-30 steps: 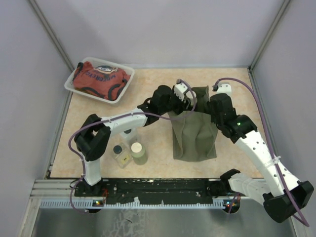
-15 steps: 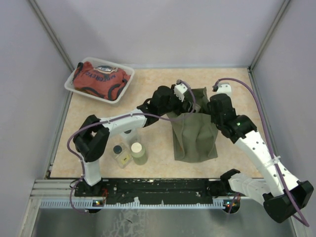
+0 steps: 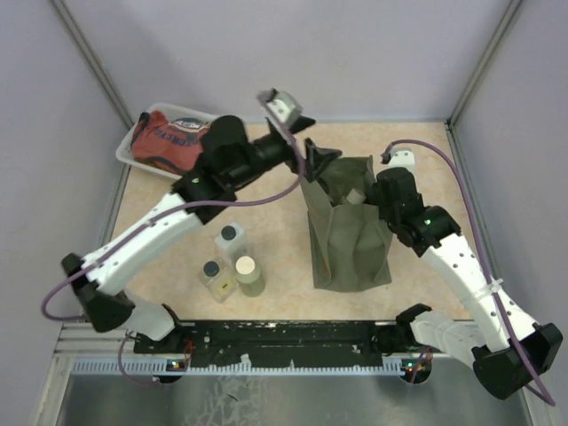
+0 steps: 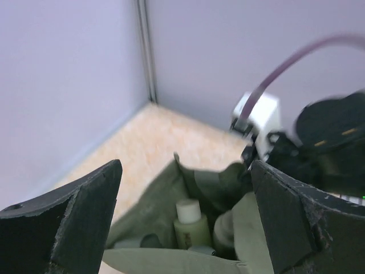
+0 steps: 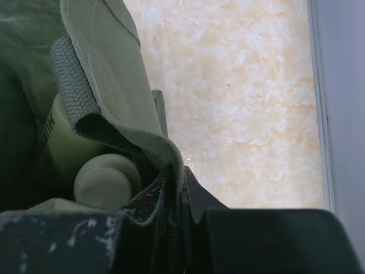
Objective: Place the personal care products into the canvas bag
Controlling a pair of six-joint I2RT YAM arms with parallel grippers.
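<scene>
pale marbled tabletop (image 3: pixel 426 151) holds, nearest the arm bases, an olive bottle (image 3: pixel 249 277) beside two clear bottles (image 3: pixel 215 273), then the upright canvas bag (image 3: pixel 348 240) with several capped bottles (image 4: pixel 191 224) inside, its right rim pinched in the right gripper (image 5: pixel 181 178), the left gripper (image 3: pixel 312 144) spread wide and empty above its far edge, and a clear tray (image 3: pixel 122 155) of red cloth (image 3: pixel 177 142) farthest left.

several bottles (image 4: pixel 191 227) inside the canvas bag (image 3: pixel 351 244), three bottles (image 3: pixel 232 242) left of it
</scene>
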